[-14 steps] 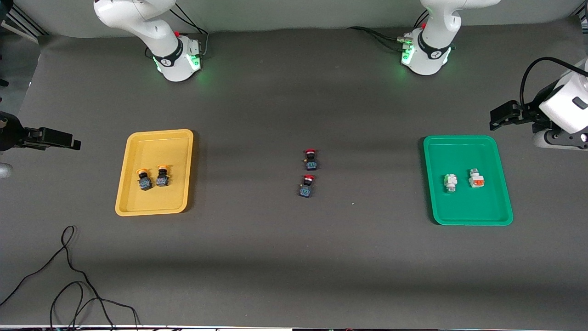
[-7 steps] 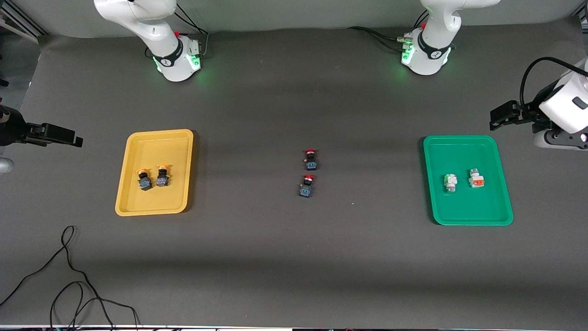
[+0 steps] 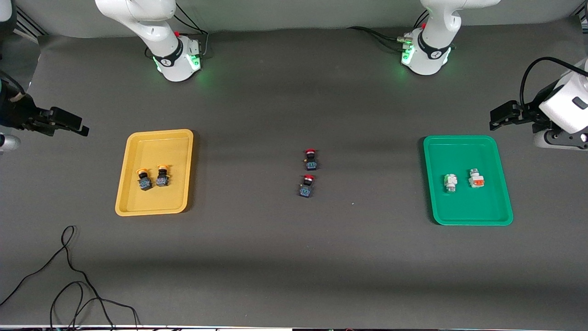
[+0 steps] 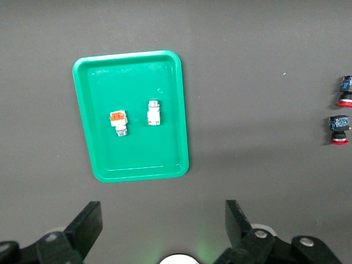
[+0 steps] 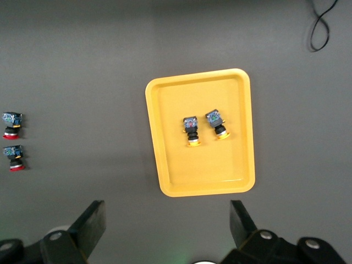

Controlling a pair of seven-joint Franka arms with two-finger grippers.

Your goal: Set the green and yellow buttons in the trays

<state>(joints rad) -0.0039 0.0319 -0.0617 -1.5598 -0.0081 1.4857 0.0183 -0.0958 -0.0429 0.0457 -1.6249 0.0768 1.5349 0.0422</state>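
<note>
Two yellow-capped buttons (image 3: 153,177) lie side by side in the yellow tray (image 3: 138,207); the right wrist view shows them (image 5: 203,128) in that tray (image 5: 165,176). Two white-silver buttons (image 3: 463,180) lie in the green tray (image 3: 503,207); the left wrist view shows them (image 4: 136,115) in that tray (image 4: 88,159). My left gripper (image 3: 500,116) is open and empty, up in the air past the green tray at the left arm's end; its fingers (image 4: 88,223) stand wide apart. My right gripper (image 3: 69,124) is open and empty, past the yellow tray at the right arm's end.
Two red-capped black switches (image 3: 308,172) lie on the dark mat at the table's middle, one nearer the front camera than the other. A loose black cable (image 3: 69,276) curls near the front edge at the right arm's end. Both arm bases stand along the back edge.
My right gripper has risen and shifted a little toward the yellow tray. The left arm, the buttons and the trays have not moved.
</note>
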